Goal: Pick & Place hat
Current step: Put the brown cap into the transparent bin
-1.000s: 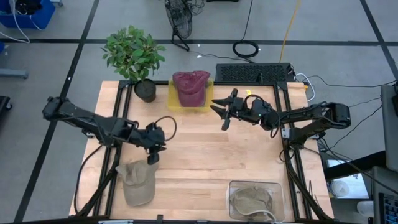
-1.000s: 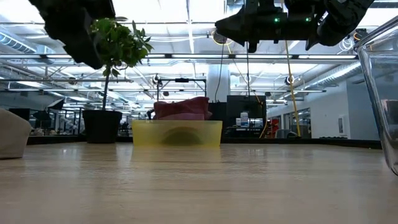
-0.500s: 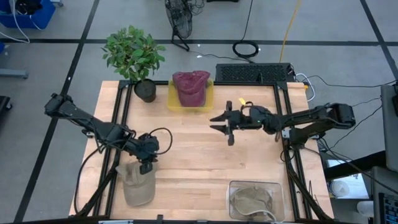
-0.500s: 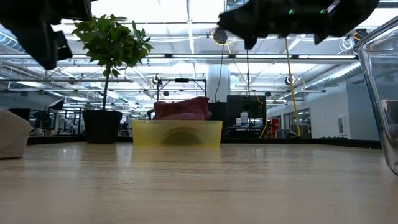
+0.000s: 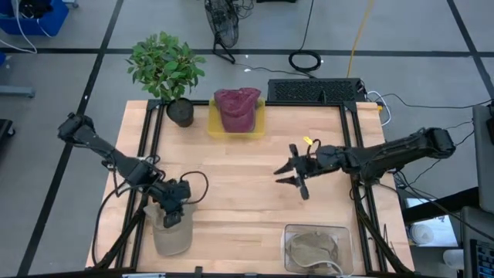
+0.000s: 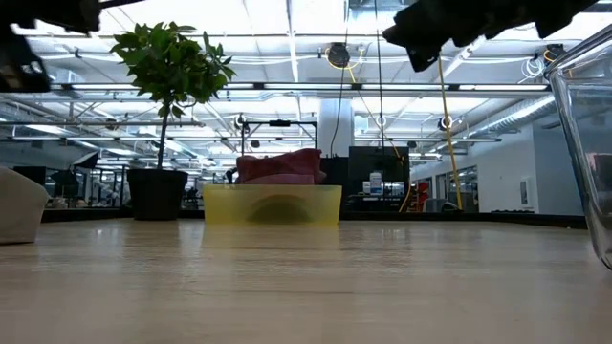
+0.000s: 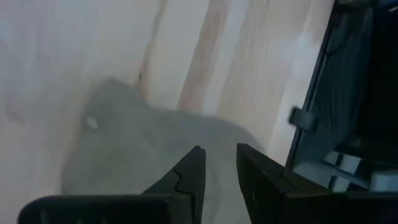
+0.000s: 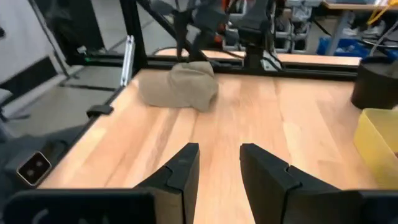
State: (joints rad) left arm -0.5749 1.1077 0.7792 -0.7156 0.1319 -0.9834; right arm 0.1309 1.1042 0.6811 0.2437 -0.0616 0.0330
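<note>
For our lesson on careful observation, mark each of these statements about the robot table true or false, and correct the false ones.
1. A maroon hat sits in the yellow bin. True.
2. The left claw is over the tan hat. True.
3. The right claw holds a hat. False: its fingers are apart with nothing between them, above bare table.
4. The plant stands at the table's near edge. False: it stands at the far edge, beside the yellow bin.
5. The clear bin is empty. False: a tan hat lies in it.
</note>
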